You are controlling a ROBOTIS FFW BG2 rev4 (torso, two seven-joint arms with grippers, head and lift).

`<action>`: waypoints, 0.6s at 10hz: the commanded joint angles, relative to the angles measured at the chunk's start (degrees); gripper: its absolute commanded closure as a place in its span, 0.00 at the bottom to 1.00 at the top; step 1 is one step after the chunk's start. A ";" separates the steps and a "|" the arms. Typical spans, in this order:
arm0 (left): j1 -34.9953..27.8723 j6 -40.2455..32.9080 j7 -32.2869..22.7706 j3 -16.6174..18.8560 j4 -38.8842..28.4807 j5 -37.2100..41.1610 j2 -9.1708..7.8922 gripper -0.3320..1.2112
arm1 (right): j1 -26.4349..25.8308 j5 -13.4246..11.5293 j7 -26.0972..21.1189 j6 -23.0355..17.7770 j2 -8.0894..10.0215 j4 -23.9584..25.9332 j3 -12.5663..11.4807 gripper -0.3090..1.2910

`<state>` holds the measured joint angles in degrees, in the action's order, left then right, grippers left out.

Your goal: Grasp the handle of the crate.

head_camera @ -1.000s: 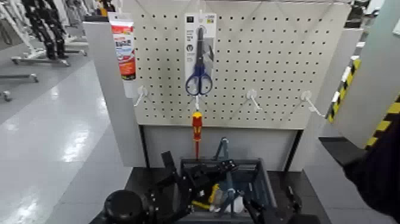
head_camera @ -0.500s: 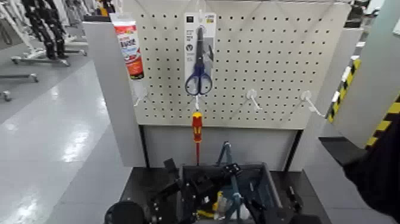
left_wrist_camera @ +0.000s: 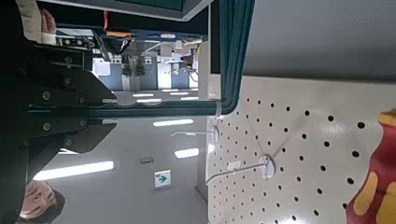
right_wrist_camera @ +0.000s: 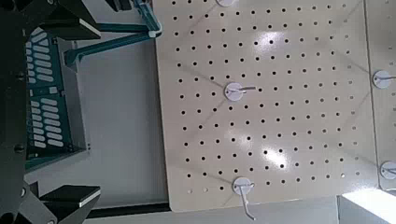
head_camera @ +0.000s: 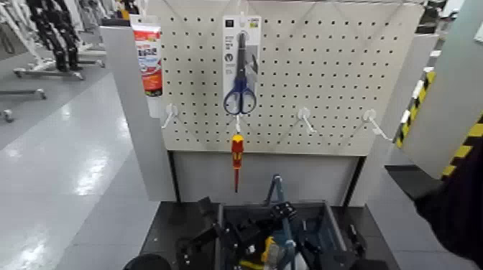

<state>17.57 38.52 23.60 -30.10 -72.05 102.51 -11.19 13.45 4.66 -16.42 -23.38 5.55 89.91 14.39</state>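
Note:
The dark grey-blue crate [head_camera: 323, 219] hangs from my left gripper below the pegboard, at the bottom of the head view. Its thin handle [head_camera: 274, 188] rises as a narrow arch over its middle. My left gripper [head_camera: 248, 233] is closed on the crate's handle; the handle shows as a teal bar in the left wrist view [left_wrist_camera: 229, 47], between the gripper's fingers. My right gripper [head_camera: 316, 255] is low at the crate's near right and open. The right wrist view shows the crate's slotted wall [right_wrist_camera: 47, 103] and the handle [right_wrist_camera: 112, 33].
The white pegboard stand [head_camera: 323, 79] is behind the crate, with blue scissors [head_camera: 240, 90], a red-and-white tube [head_camera: 149, 61], a red-and-yellow screwdriver [head_camera: 236, 154] and bare hooks [head_camera: 305, 118]. A yellow-black striped post [head_camera: 460, 154] is to the right. Grey floor is on the left.
The crate, its handle and my arms have shifted lower in the head view. The hanging tube swung right and came back.

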 commanded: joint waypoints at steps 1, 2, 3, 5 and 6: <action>-3.07 1.82 -3.30 1.97 -6.08 0.67 -1.91 0.98 | 0.00 0.00 -0.01 -0.09 0.07 0.00 -0.06 0.28; -4.39 2.79 -4.62 2.50 -8.19 1.99 -2.79 0.98 | 0.00 0.00 -0.01 -0.17 0.07 0.00 -0.06 0.28; -6.23 3.67 -7.69 3.47 -10.65 3.48 -3.66 0.98 | 0.09 0.00 -0.01 -0.17 0.07 0.00 -0.15 0.28; -7.90 3.84 -10.33 4.08 -13.91 5.07 -4.81 0.98 | 0.09 0.00 -0.10 -0.17 -0.01 0.00 -0.24 0.28; -8.43 3.76 -10.59 4.43 -15.31 5.15 -4.98 0.98 | 0.09 0.00 -0.10 -0.17 0.07 0.00 -0.24 0.28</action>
<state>9.47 42.33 13.00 -25.86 -86.53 107.56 -16.08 13.55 4.66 -16.52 -23.56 5.55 89.91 14.16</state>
